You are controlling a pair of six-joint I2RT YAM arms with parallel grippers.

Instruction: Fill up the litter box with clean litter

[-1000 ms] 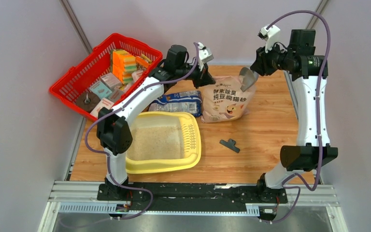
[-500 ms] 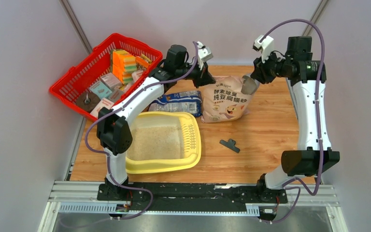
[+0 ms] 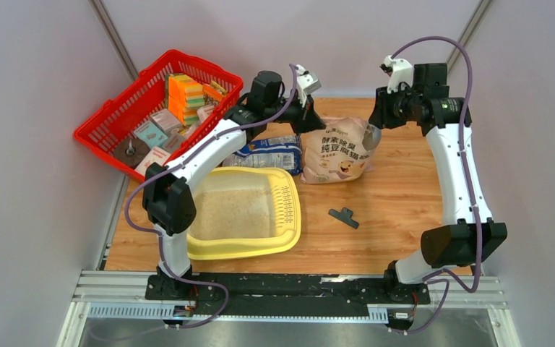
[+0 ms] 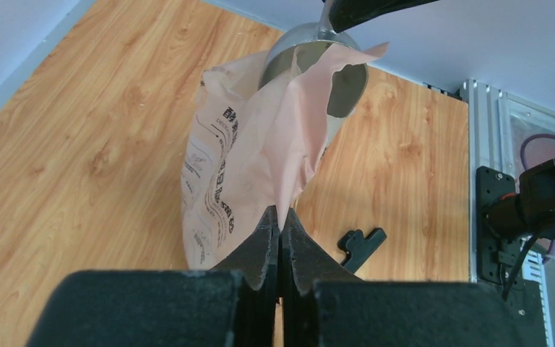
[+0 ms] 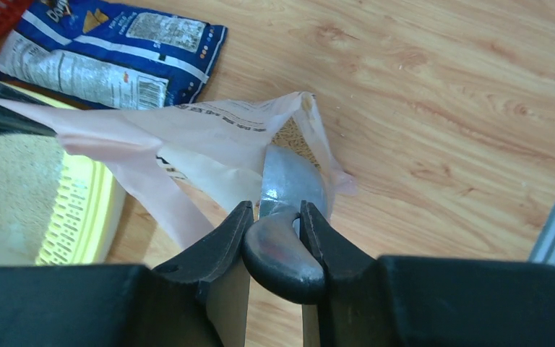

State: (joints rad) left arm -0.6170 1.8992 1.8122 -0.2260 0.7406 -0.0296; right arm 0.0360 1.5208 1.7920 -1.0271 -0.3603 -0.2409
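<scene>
The pale-yellow litter box lies at the table's front left, with a layer of beige clean litter inside it. Behind it stands the tan paper bag. My left gripper is shut on the bag's torn top edge and holds the mouth open. My right gripper is shut on the dark handle of a metal scoop. The scoop's bowl is tipped into the bag's mouth, where granules show. The litter box's grid strip shows in the right wrist view.
A red mesh basket full of boxes and sponges sits at the back left. A blue-and-white printed bag lies between the basket and the tan bag. A small black clip lies on the wood right of the litter box.
My right gripper has carried the scoop down, from above the bag's right edge into its mouth. The left gripper has kept its hold on the bag's edge.
</scene>
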